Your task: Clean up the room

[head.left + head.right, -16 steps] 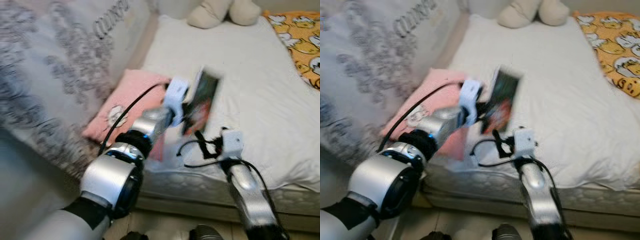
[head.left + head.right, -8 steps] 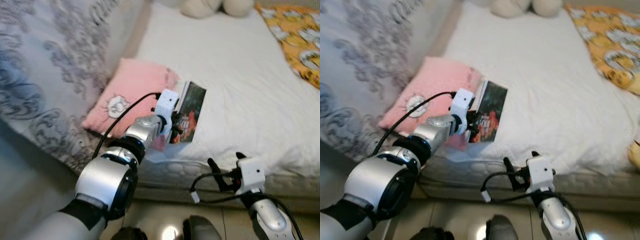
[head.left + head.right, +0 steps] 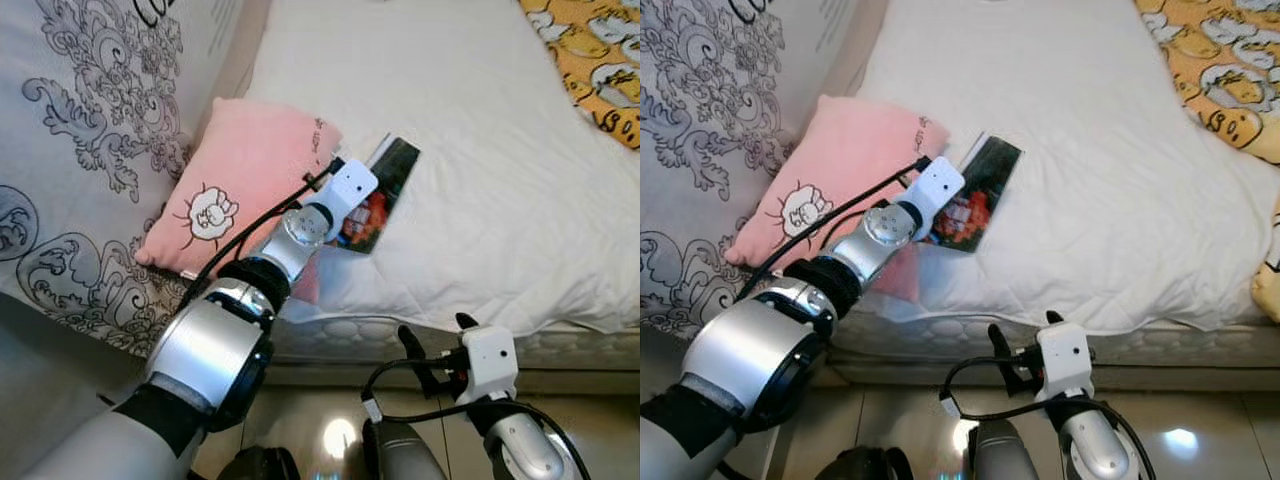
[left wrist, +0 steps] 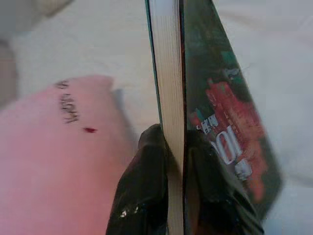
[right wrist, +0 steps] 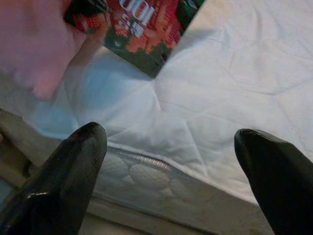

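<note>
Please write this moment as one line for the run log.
left gripper: shut on book | book: over bed, beside pink pillow | right gripper: open, at mattress edge

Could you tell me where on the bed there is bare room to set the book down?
The white mattress is bare between the pink pillow and the yellow duck blanket, and down to its front edge. It is crowded near the pillow, where the left gripper clamps the book. The right gripper hangs open beside the mattress edge.
</note>
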